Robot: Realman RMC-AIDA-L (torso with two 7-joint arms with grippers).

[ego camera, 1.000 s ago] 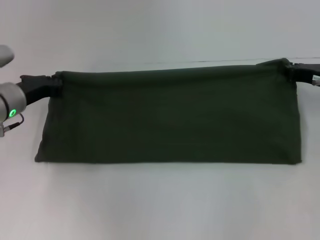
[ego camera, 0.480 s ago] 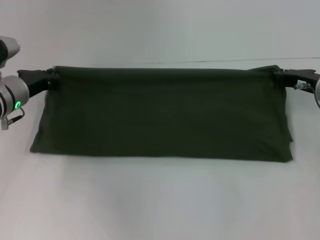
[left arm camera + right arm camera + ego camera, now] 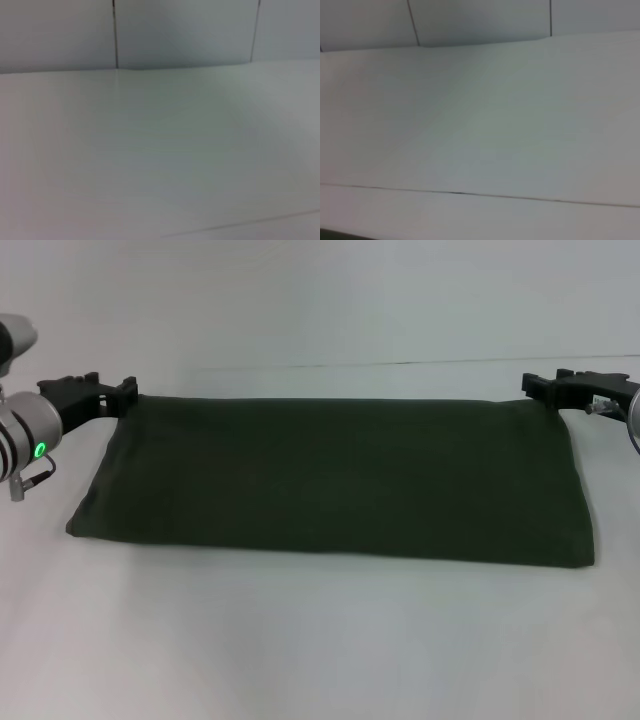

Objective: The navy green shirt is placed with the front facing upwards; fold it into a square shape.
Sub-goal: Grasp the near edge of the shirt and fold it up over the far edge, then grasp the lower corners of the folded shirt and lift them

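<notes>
The white table (image 3: 320,640) fills most of the head view. The navy green shirt (image 3: 335,480) lies flat on it as a long folded band, plain green side up, stretching from left to right. The left gripper (image 3: 120,390) sits just beside the far left corner of the cloth, its fingers spread apart with nothing between them. The right gripper (image 3: 545,387) sits just beside the far right corner, fingers apart too and holding nothing. Both wrist views show bare table and the grey panels beyond it, with a sliver of cloth in the right one.
</notes>
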